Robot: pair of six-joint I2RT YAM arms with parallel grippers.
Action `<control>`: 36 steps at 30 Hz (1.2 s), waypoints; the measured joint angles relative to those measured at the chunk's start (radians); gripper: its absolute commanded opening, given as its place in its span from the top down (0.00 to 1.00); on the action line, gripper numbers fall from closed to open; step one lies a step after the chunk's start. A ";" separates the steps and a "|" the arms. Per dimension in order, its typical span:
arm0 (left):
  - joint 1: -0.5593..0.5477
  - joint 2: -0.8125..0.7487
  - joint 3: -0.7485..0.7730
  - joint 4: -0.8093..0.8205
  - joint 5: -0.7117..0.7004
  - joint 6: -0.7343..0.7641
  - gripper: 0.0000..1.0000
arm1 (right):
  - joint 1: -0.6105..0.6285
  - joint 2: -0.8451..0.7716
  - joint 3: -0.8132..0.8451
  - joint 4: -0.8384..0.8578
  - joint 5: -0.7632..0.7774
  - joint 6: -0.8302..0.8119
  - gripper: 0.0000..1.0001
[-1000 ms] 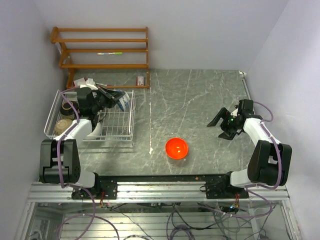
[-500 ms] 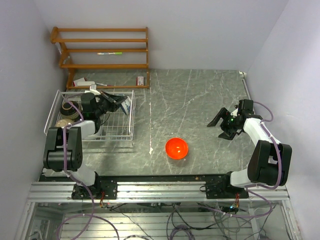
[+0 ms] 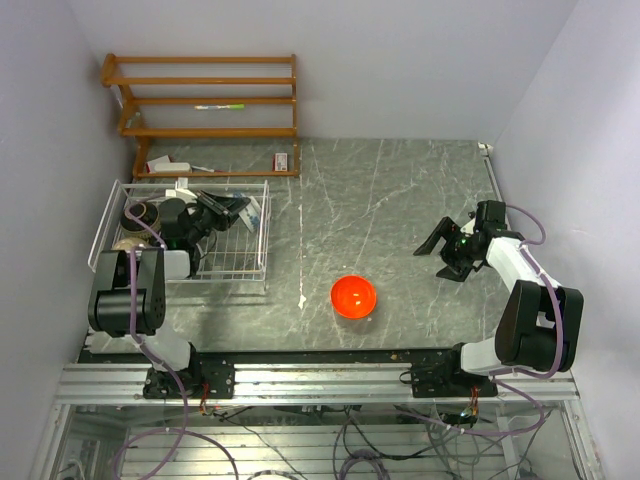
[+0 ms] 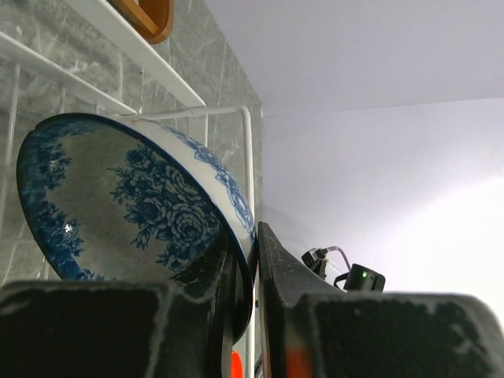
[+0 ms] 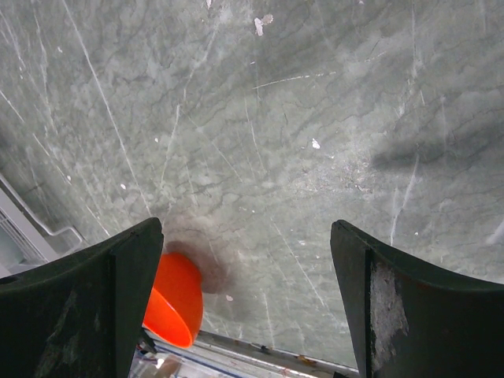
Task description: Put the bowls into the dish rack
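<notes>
Bowls showed as four in the top view; the left arm covered part of the dish rack (image 3: 267,235), so any others there could not be told. One blue-and-white bowl (image 3: 250,208) stood tilted on edge inside the rack, toward its 3 o'clock side. The left gripper (image 3: 232,207) reached it from 9 o'clock. In the left wrist view this bowl (image 4: 134,205) had its rim between the fingers of the left gripper (image 4: 246,244). The jaws stood narrow, one finger inside the bowl and one against its outer wall, beside the rack's white wire (image 4: 249,150).

One black bowl (image 3: 140,215) sat at the rack's 9 o'clock end, with one pale tan bowl (image 3: 124,244) just at its 6 o'clock, partly hidden. One orange bowl (image 3: 353,297) lay alone on the grey table (image 3: 400,190), well apart from the rack, at about 4 o'clock from it.

At the orange bowl's 2 o'clock, the right gripper (image 3: 432,260) hovered over bare table. Its jaws were spread wide and held nothing. The right wrist view showed the right gripper (image 5: 246,228) with only stone between its fingers, and the orange bowl (image 5: 175,303) at 7 o'clock.

One rack and two grippers were in view.
</notes>
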 measured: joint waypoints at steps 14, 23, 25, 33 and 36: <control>0.084 -0.087 -0.098 -0.028 0.058 0.058 0.61 | 0.000 0.003 0.000 0.007 0.000 -0.002 0.13; 0.161 -0.133 -0.098 -0.195 0.052 0.141 0.48 | 0.000 0.003 0.000 0.012 0.000 -0.002 0.13; 0.169 -0.143 -0.098 -0.221 0.049 0.154 0.44 | 0.000 0.003 -0.002 0.014 0.000 -0.002 0.13; 0.199 -0.168 -0.076 -0.347 0.036 0.221 0.32 | 0.000 0.003 -0.014 0.018 -0.001 -0.003 0.13; 0.206 -0.181 -0.048 -0.426 0.030 0.262 0.31 | 0.000 0.003 -0.016 0.018 -0.001 -0.003 0.13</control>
